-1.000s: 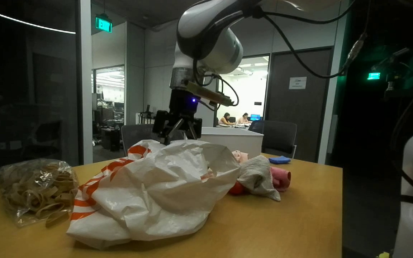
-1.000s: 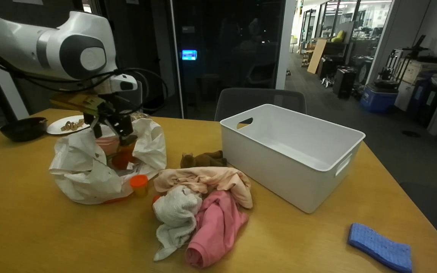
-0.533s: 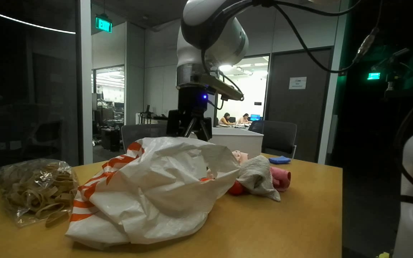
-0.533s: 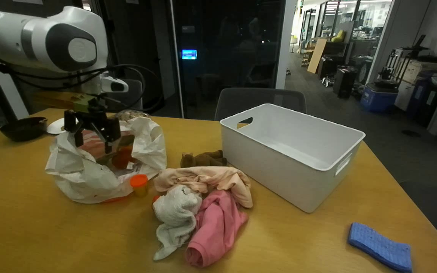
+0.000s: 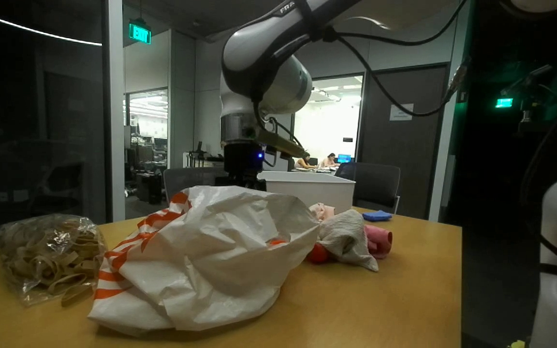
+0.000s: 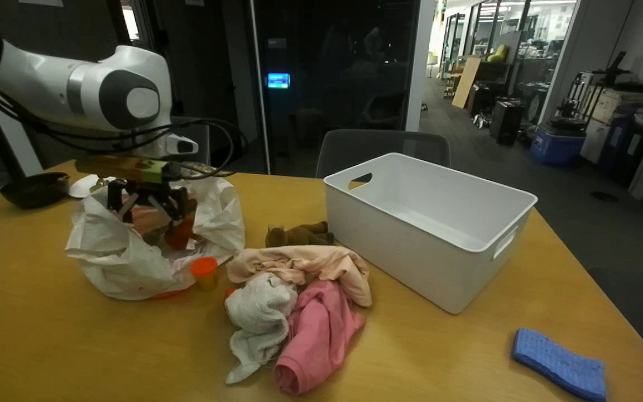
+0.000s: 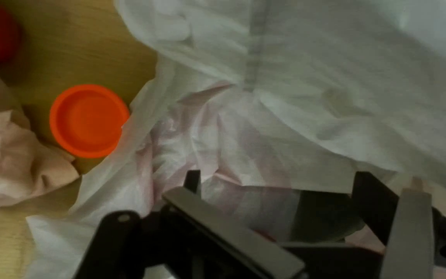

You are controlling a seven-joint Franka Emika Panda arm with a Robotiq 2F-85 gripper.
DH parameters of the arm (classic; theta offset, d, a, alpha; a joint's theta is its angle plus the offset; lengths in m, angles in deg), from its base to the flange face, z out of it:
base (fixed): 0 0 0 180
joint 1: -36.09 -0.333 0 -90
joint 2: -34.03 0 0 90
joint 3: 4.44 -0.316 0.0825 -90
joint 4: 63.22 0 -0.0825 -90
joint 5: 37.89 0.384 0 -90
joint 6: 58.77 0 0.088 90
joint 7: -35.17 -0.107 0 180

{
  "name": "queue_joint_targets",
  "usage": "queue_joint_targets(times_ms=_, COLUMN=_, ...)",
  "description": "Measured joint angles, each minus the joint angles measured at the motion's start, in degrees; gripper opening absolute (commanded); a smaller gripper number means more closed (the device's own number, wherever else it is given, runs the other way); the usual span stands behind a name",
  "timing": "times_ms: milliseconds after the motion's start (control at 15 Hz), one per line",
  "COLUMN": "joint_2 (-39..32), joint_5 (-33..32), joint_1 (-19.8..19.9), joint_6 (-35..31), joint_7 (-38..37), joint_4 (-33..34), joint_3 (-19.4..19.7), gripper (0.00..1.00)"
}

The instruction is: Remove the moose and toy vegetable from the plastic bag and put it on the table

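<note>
The white plastic bag (image 6: 120,262) with red-orange print lies open on the table; it also shows in an exterior view (image 5: 225,256) and the wrist view (image 7: 343,69). A brown plush animal (image 6: 299,234), apparently the moose, lies on the table outside the bag. A dark green object (image 7: 319,217), possibly the toy vegetable, shows partly inside the bag between my fingers. An orange-red object (image 6: 181,233) also sits in the bag. My gripper (image 7: 281,184) is open with nothing held, pointing down into the bag's mouth. In an exterior view the bag hides the fingertips.
A white box (image 6: 411,245) stands near the plush. An orange-lidded jar (image 6: 205,273) stands at the bag's edge. Cloths (image 6: 299,268) lie in front. A blue sponge (image 6: 558,363), black pan (image 6: 34,190) and clear bag of tan loops (image 5: 51,256) are on the table.
My gripper, tilted a second ago, rose slightly and straightened, then came down into the bag's mouth. It stays open. The bag shifted only a little; the plush and cloths have not moved.
</note>
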Motion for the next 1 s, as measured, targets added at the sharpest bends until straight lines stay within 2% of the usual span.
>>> queue_joint_targets(times_ms=267, joint_2=-5.5, joint_5=-4.8, joint_1=-0.1, joint_6=-3.4, joint_7=0.5, joint_4=2.4, joint_3=-0.2, gripper=1.0)
queue_joint_targets(times_ms=800, joint_2=-13.2, joint_5=-4.0, joint_1=-0.2, joint_6=-3.7, joint_7=4.6, joint_4=8.0, joint_3=-1.7, gripper=1.0)
queue_joint_targets(times_ms=867, joint_2=-13.6, joint_5=-4.5, joint_1=0.0, joint_6=-3.7, joint_7=4.7, joint_4=8.2, joint_3=-1.5, gripper=0.75)
queue_joint_targets(times_ms=933, joint_2=-13.8, joint_5=-4.9, joint_1=0.2, joint_6=-3.7, joint_7=4.9, joint_4=8.3, joint_3=-1.2, gripper=0.74)
queue_joint_targets(times_ms=1000, joint_2=-14.0, joint_5=-5.0, joint_1=0.4, joint_6=-3.7, joint_7=5.0, joint_4=8.3, joint_3=-1.0, gripper=0.66)
